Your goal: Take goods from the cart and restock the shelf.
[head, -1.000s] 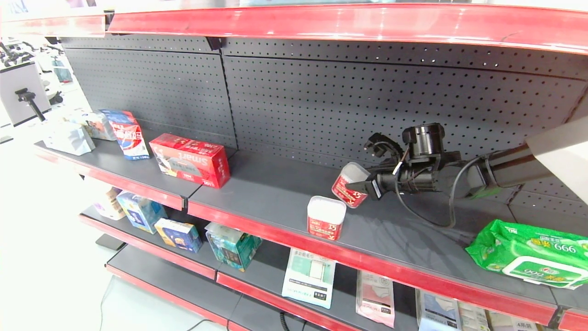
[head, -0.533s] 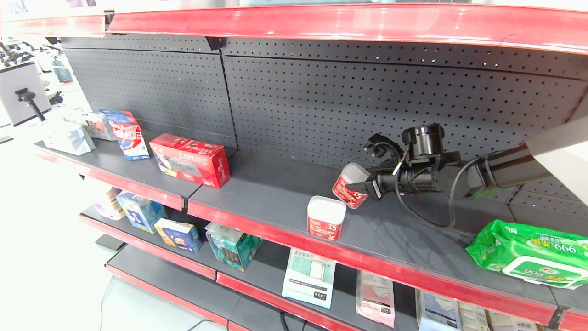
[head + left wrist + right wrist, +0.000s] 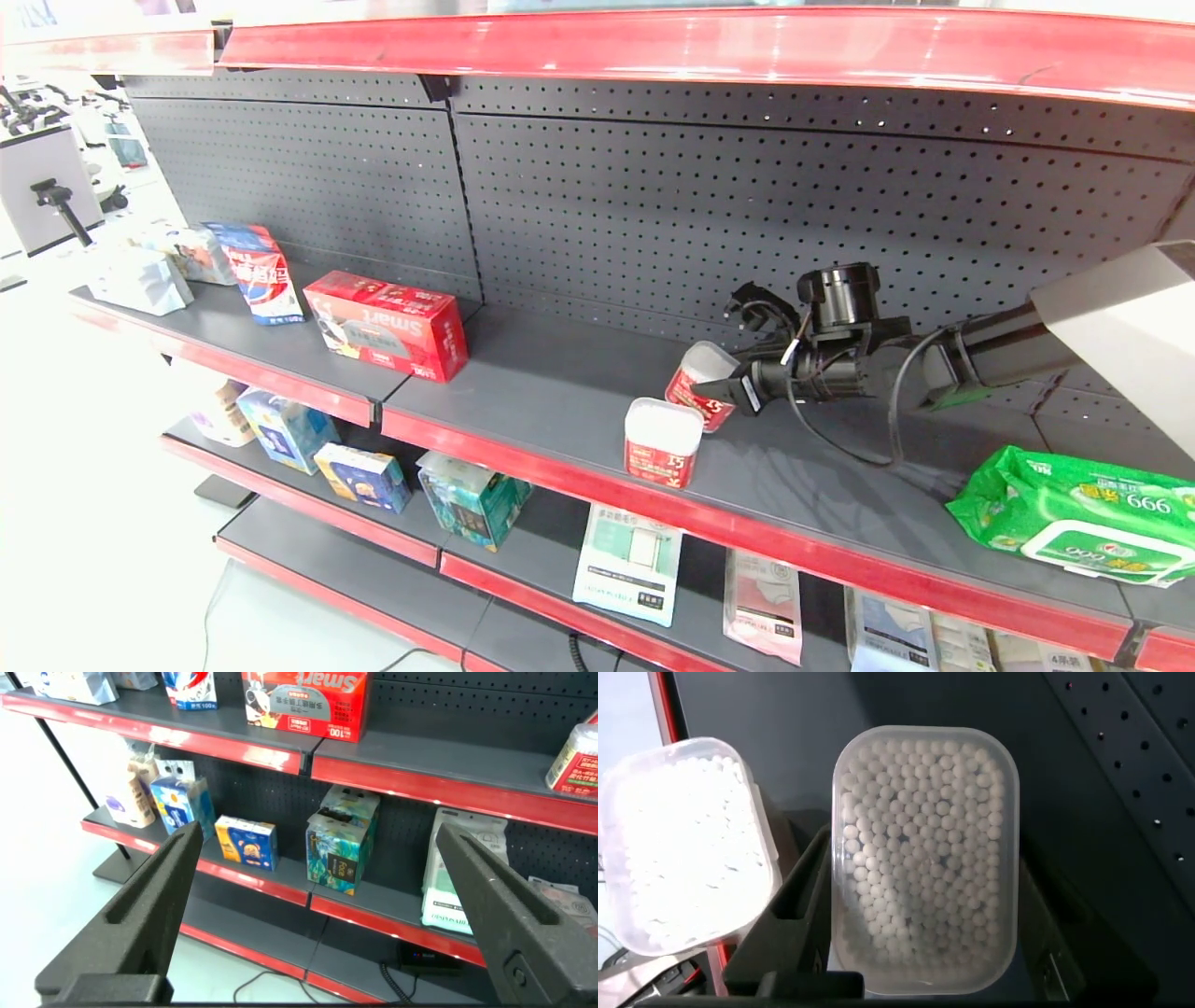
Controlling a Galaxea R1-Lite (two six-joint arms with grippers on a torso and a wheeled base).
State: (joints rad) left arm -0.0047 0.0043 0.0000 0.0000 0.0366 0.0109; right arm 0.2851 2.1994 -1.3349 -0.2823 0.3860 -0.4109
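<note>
Here, at centre frame, the right gripper [image 3: 724,390] has its jaws clamped on a tilted cotton-swab tub [image 3: 695,375] low over the shelf [image 3: 551,383], behind a matching tub [image 3: 663,439] already shelved; release seemingly remains, while the left gripper [image 3: 318,835] gapes empty.

Middle shelf [image 3: 560,373]: dark grey board with red front lip and perforated back panel. At the left end, white packet [image 3: 140,280]. Just right of it, blue-and-red pouch [image 3: 264,273], upright. Further right, red box [image 3: 387,324] lying lengthwise beside the seam between boards. Right of centre, close to the front lip, white-lidded cotton-bud tub [image 3: 663,441], upright. At the right end, green wipes pack [image 3: 1083,513] lying flat. On the lower shelf [image 3: 299,499] beneath, blue box [image 3: 285,429], yellow-and-blue box [image 3: 364,476] and teal box [image 3: 471,499] in a row.
</note>
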